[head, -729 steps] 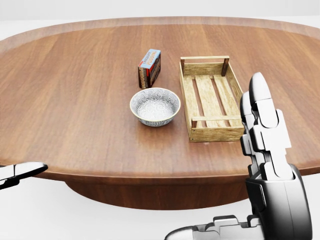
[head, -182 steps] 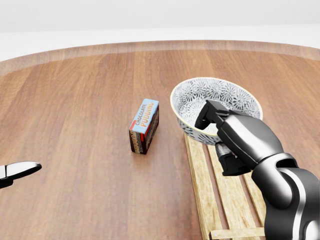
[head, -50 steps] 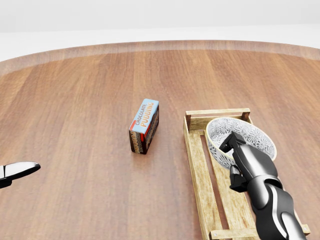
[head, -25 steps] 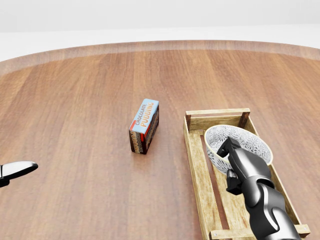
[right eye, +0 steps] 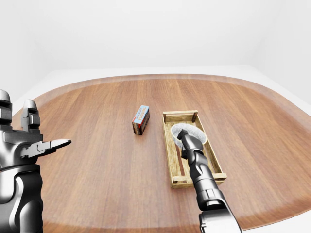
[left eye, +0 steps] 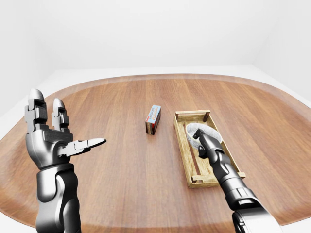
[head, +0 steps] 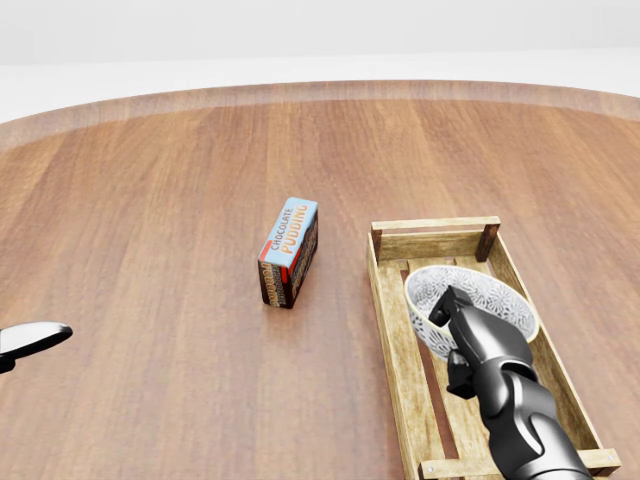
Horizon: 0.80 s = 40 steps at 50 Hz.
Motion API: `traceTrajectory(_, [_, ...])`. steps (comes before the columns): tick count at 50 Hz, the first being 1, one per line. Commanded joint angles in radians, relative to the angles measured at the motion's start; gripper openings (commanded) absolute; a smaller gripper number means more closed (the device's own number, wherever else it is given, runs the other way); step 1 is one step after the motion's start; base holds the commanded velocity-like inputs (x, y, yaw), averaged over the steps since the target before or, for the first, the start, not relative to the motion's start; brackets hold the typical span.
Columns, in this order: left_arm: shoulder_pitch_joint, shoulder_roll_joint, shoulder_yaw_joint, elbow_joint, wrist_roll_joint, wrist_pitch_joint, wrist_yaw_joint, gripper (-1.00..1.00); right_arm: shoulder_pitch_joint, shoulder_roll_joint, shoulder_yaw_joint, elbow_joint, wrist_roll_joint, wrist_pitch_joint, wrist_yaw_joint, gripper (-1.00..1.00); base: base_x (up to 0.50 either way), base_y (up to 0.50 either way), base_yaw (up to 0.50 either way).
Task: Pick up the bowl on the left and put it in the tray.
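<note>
Inside tray [head: 386, 330], bowl [head: 495, 300] sits lower; right hand [head: 470, 345] gripping rim.

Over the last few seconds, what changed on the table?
The right hand lowered the bowl from above the tray down into it, and still grips the bowl's rim. The pudding box, the tray and the open left hand stayed put.

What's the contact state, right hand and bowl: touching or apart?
Touching. Head view: the right hand is closed over the bowl at its lower-left rim, no gap visible.
</note>
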Motion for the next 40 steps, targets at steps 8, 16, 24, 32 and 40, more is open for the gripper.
traceTrajectory(8, [0.003, -0.001, 0.001, -0.007, -0.002, 0.0, -0.001, 1.0, -0.027, 0.002, 0.008, 0.08, -0.042, 0.0, -0.038, -1.0, 0.0, 0.0, 0.0])
traceTrajectory(16, [0.001, -0.001, -0.001, -0.007, 0.0, 0.0, 0.0, 1.0, -0.035, 0.013, 0.013, 0.114, -0.028, 0.0, -0.045, -1.0, 0.0, 0.0, 0.0])
traceTrajectory(24, [0.001, 0.0, 0.001, -0.004, -0.003, 0.0, 0.0, 1.0, -0.053, 0.017, 0.017, 0.186, -0.002, 0.0, -0.081, -1.0, 0.0, 0.0, 0.0])
traceTrajectory(32, [-0.001, 0.001, 0.004, -0.005, -0.005, 0.0, 0.002, 1.0, -0.066, 0.02, 0.027, 0.226, 0.01, 0.0, -0.095, -1.0, 0.0, 0.0, 0.0])
traceTrajectory(40, [-0.004, 0.003, 0.004, -0.002, -0.008, 0.0, 0.004, 1.0, -0.054, 0.03, 0.036, 0.201, 0.01, 0.0, -0.061, 1.0, 0.0, 0.0, 0.0])
